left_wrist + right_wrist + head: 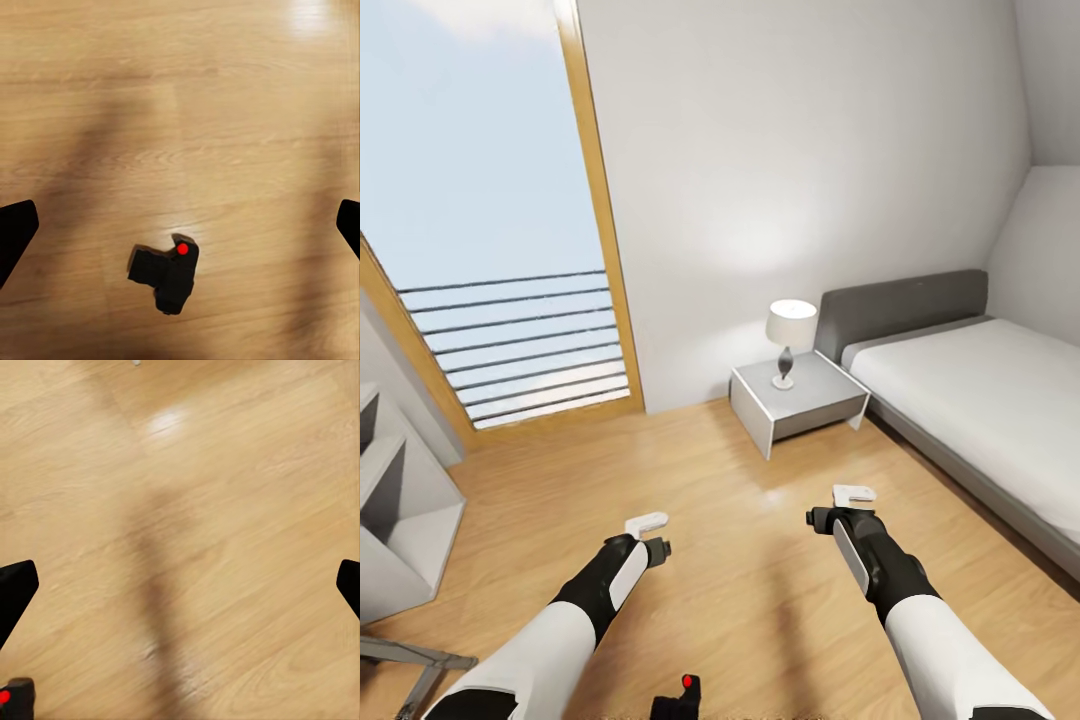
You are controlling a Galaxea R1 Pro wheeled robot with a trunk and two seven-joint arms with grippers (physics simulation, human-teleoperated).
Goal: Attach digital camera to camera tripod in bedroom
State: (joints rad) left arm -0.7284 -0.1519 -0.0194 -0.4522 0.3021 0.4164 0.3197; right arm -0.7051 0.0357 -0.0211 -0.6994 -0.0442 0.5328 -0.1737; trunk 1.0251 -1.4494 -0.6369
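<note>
The digital camera [682, 692], small and black with a red button, lies on the light wood floor at the head view's lower edge, between my two arms and close to my base. In the left wrist view the camera [169, 274] sits on the floor below the left gripper [180, 229], whose fingers are spread wide with nothing between them. The right gripper [180, 585] is open too, and a corner of the camera [15, 697] shows to one side of it. Both grippers [648, 522] [853, 493] hover over bare floor. Silver legs [415, 658], seemingly the camera tripod's, cross the lower left corner; its head is out of view.
A grey nightstand [800, 400] carrying a white lamp [790, 335] stands ahead against the wall. The grey bed [980, 400] runs along the right. White shelves [400, 520] stand at the left, beside a tall wood-framed window [490, 250]. Open floor lies between them.
</note>
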